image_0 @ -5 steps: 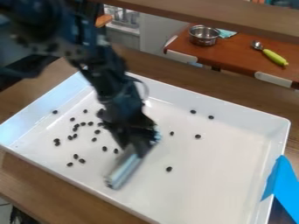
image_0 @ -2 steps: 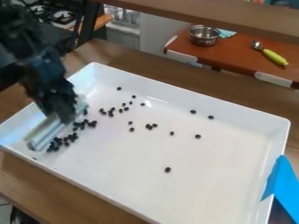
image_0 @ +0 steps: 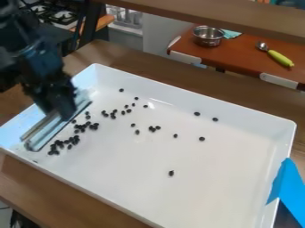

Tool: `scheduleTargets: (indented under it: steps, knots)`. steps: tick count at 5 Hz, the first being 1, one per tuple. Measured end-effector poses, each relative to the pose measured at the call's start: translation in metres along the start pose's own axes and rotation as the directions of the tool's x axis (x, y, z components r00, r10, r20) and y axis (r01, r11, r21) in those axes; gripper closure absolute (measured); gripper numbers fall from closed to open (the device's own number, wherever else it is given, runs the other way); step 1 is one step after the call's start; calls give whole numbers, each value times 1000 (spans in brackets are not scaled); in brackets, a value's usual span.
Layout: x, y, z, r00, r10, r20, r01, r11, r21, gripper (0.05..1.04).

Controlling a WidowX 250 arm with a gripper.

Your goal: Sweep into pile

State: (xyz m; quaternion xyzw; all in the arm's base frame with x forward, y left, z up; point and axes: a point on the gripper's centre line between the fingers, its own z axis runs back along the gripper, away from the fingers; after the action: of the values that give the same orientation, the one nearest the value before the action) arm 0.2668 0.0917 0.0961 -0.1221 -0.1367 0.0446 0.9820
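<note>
Black two-finger gripper [image_0: 64,113] clamps long silvery metal sweeper [image_0: 43,136] at 9 o'clock in white rectangular tray [image_0: 226,178], broadside to small black beans [image_0: 59,143], likely for wide pushes.

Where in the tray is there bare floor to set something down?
The widest bare patch in the tray lies between the lone dark piece and the wall by the blue tape. Another lies between that piece and the lower-left wall. Crowded: the left, where dark pieces cluster beside the sweeper. More scatter toward the far wall.
</note>
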Motion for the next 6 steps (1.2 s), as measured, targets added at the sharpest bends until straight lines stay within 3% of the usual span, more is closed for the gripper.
scheduleTargets:
  steps: [1, 2, 4, 6]
  knots:
    - [9, -54, -2, 1000, 8, -7, -8, 998, -57, 709]
    - [23, -100, -10, 1000, 23, 17, -21, 995, -93, 709]
    - [48, -187, -55, 998, 59, -7, -60, 994, -90, 709]
    - [60, -221, -91, 997, 78, 1, -78, 995, -61, 709]
